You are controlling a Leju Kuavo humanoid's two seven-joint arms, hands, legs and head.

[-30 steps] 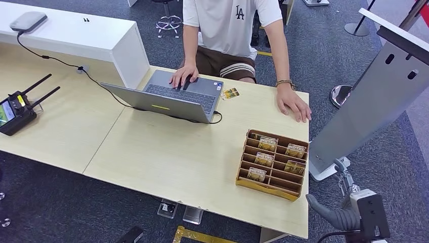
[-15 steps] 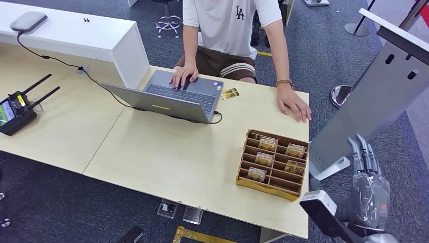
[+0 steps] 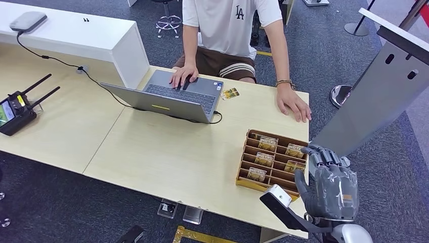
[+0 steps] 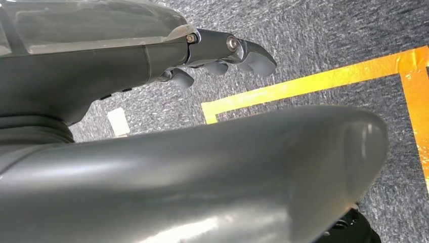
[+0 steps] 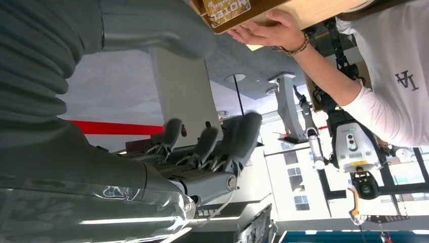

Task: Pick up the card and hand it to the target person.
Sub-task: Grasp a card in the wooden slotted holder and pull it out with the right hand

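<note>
Several cards (image 3: 266, 144) in compartmented box (image 3: 245, 174)

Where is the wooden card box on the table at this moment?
In the head view, the card box sits near the table's right front corner, just left of the right hand.

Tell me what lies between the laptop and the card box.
Head view: only bare tabletop separates the laptop from the card box; a loose card lies beside the laptop.

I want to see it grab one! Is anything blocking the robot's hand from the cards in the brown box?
Nothing visible does. The right hand hovers empty at the cardboard box's right edge, and the cards stand uncovered in their slots.
</note>
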